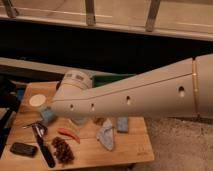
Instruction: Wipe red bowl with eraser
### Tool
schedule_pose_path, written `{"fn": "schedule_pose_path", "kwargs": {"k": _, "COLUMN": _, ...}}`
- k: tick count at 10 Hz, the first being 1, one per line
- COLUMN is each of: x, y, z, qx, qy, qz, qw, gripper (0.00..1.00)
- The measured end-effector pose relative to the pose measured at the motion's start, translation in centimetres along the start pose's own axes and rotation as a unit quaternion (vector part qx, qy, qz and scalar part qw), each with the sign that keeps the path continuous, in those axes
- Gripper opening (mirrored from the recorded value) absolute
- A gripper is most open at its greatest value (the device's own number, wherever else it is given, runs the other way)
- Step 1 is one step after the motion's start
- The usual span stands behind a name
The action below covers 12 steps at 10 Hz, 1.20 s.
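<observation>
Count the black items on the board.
2: the eraser at the front left corner, and the utensil just right of it. The arm covers the middle of the board, so more may be hidden; the hand is partly out of sight behind it.

On the wooden table [131, 151] a red chili [68, 135] is lying, with dark grapes [62, 150] sitting just nearer. A black-handled utensil [44, 148] is lying to their left, and a crumpled cloth [106, 136] and blue sponge [123, 125] are resting to the right. The gripper is sitting partly out of sight behind the arm.
</observation>
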Motion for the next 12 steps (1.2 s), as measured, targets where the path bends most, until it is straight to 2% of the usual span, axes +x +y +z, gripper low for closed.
{"fn": "schedule_pose_path", "kwargs": {"k": 3, "x": -3.3, "y": 1.5, "z": 0.9, "qx": -0.018, "qy": -0.014, "qz": -0.036, "qw": 0.9991, "gripper": 0.8}}
{"fn": "schedule_pose_path", "kwargs": {"k": 5, "x": -8.0, "y": 4.5, "z": 1.7, "qx": -0.035, "qy": -0.029, "qz": -0.079, "qw": 0.9958, "gripper": 0.8}}
{"fn": "schedule_pose_path", "kwargs": {"k": 7, "x": -11.8, "y": 7.4, "z": 2.6, "qx": -0.052, "qy": -0.038, "qz": -0.121, "qw": 0.9906, "gripper": 0.8}}
{"fn": "schedule_pose_path", "kwargs": {"k": 8, "x": -13.7, "y": 9.1, "z": 3.2, "qx": -0.063, "qy": -0.043, "qz": -0.142, "qw": 0.9869, "gripper": 0.8}}
{"fn": "schedule_pose_path", "kwargs": {"k": 10, "x": -17.6, "y": 13.4, "z": 4.5, "qx": -0.091, "qy": -0.056, "qz": -0.191, "qw": 0.9758, "gripper": 0.8}}
{"fn": "schedule_pose_path", "kwargs": {"k": 12, "x": -21.2, "y": 16.7, "z": 5.4, "qx": -0.115, "qy": -0.078, "qz": -0.234, "qw": 0.9623, "gripper": 0.8}}
